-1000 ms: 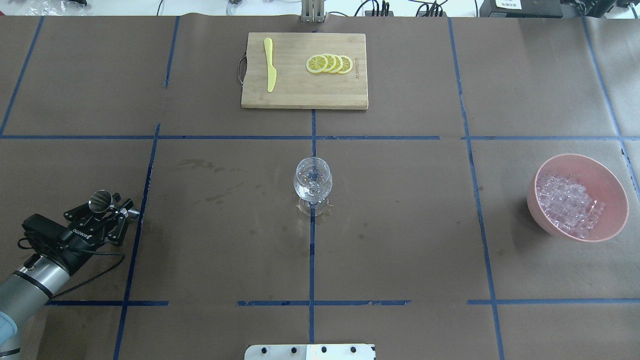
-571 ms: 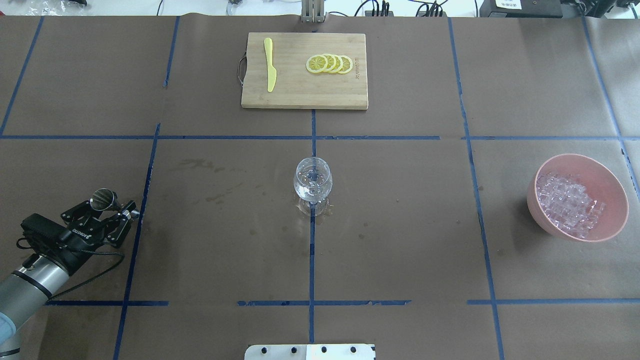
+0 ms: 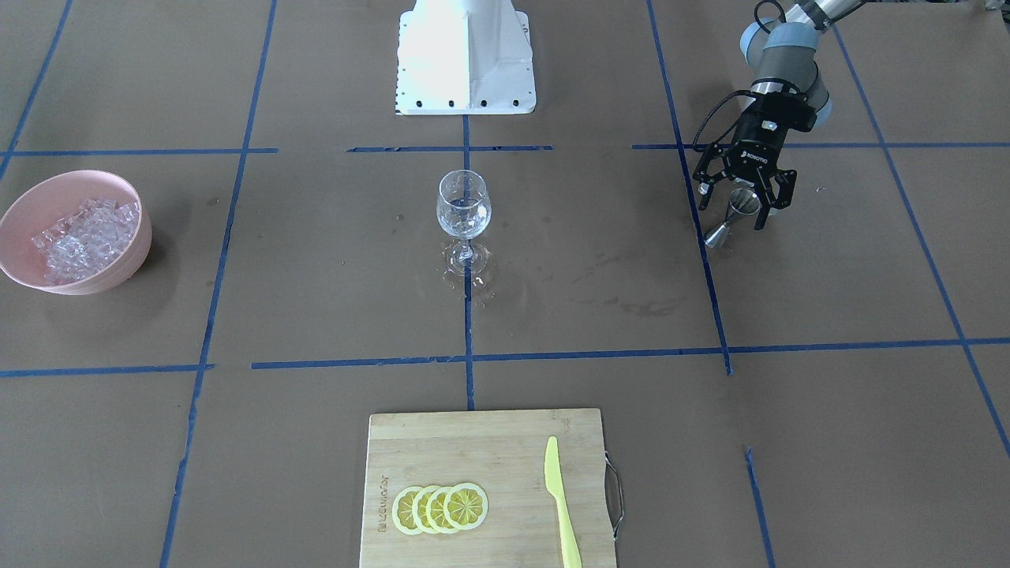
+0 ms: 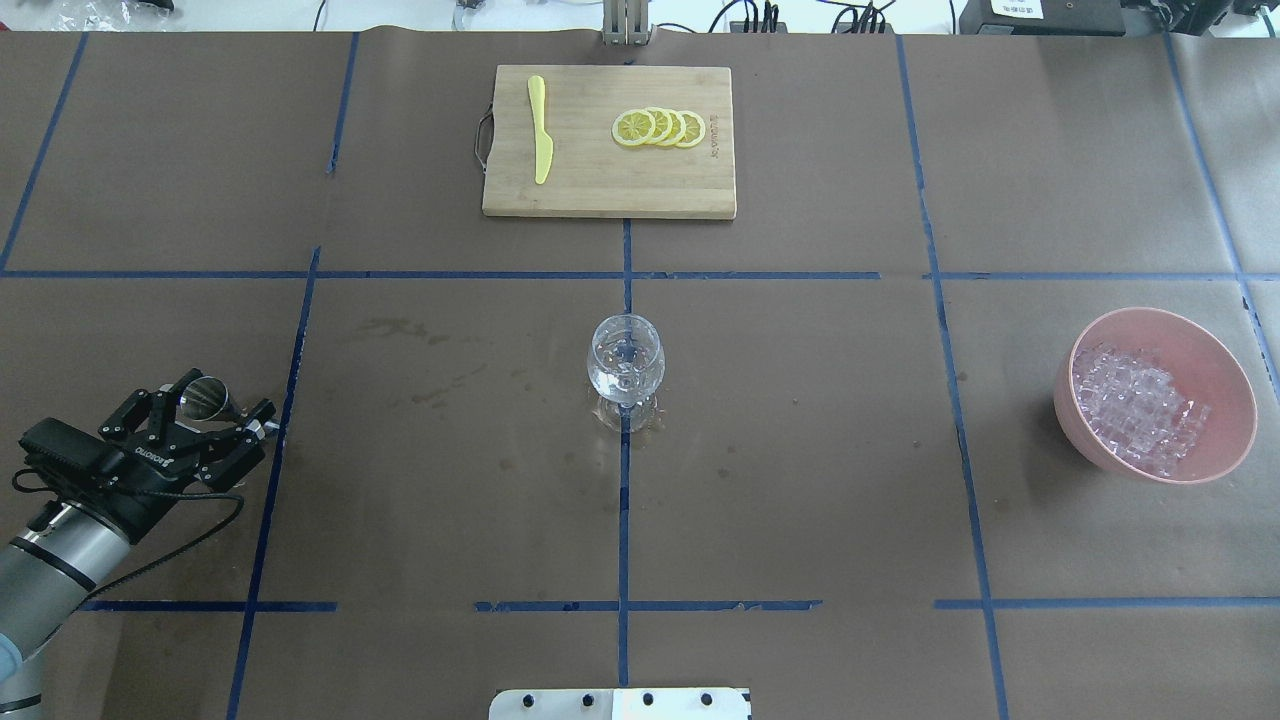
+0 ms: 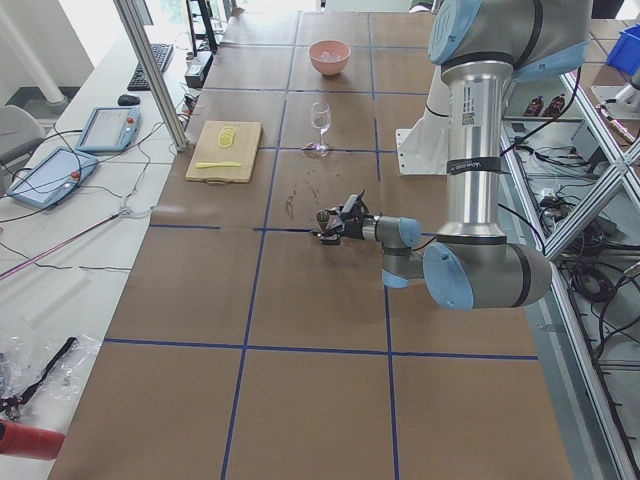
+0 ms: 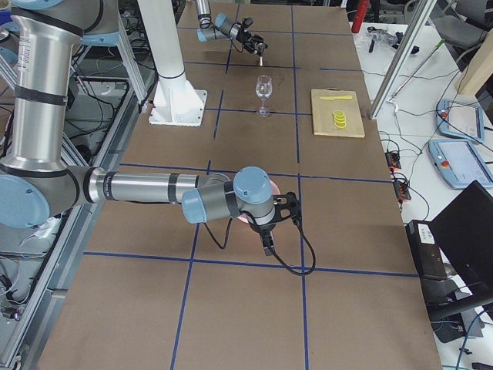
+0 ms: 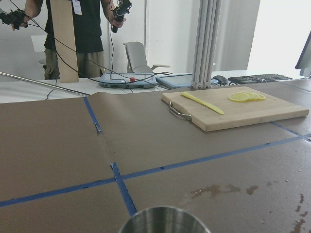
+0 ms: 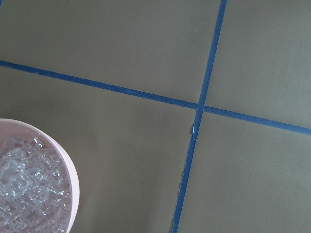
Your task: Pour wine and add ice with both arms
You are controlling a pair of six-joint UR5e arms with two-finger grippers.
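Steel jigger (image 4: pixel 205 398), lower left in the overhead view, sits inside the spread-open left gripper (image 3: pixel 734 211); whether wine fills the central glass (image 4: pixel 625 350) is impossible to tell; next the right gripper (image 6: pixel 283 212), now open, must lift ice (image 4: pixel 1135 405) from the pink bowl (image 4: pixel 1215 360) at right.

table (image 4: pixel 800 450): covered in brown paper, marked into big rectangles by blue tape lines (image 4: pixel 624 520)
centre: wine glass (image 4: pixel 625 365) upright, its foot on a tape line, wet patch around the foot
stains (image 4: pixel 395 326): dark dried marks on the paper, robot's left of the glass
far edge, middle: wooden cutting board (image 4: pixel 600 180) lying flat, metal handle on its left end
robot's right: pink bowl (image 4: pixel 1205 350) of ice (image 4: pixel 1135 405), well apart from the glass
near edge, middle: white base plate (image 4: pixel 620 703)
robot's left: metal jigger (image 4: pixel 205 397) just beside a tape line; contact with table unclear
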